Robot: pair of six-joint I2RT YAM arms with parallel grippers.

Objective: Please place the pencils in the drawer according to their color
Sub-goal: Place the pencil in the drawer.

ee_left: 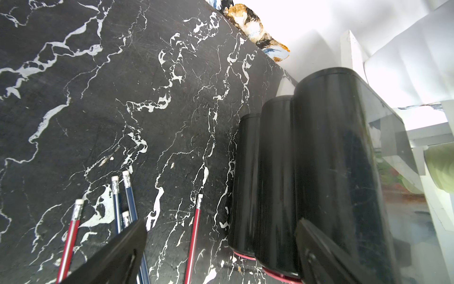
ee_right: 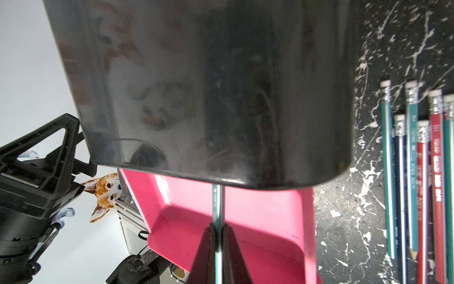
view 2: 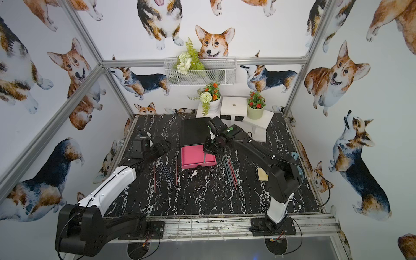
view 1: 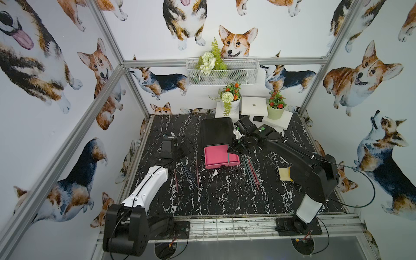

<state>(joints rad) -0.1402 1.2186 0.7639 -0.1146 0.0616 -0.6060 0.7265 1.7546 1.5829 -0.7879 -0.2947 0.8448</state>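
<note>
A black drawer cabinet (view 1: 216,130) stands mid-table with its pink drawer (view 1: 216,155) (ee_right: 258,221) pulled out. My right gripper (ee_right: 218,236) (view 1: 231,149) is shut on a green pencil (ee_right: 216,206) (view 1: 228,158) over the drawer's right part. The pencil's far end is hidden under the cabinet edge. Several green, red and blue pencils (ee_right: 417,172) (view 1: 252,171) lie right of the drawer. Left of it lie red pencils (ee_left: 194,236) and blue pencils (ee_left: 130,196) (view 1: 186,171). My left gripper (ee_left: 221,250) (view 1: 186,147) hangs open above their eraser ends, holding nothing.
At the back right stand a white flower pot (view 1: 233,103), a green flower pot (view 1: 275,111) and white blocks (view 1: 254,105). A yellow cloth (view 1: 284,174) lies by the right arm. A wire basket (view 1: 222,72) hangs on the back wall.
</note>
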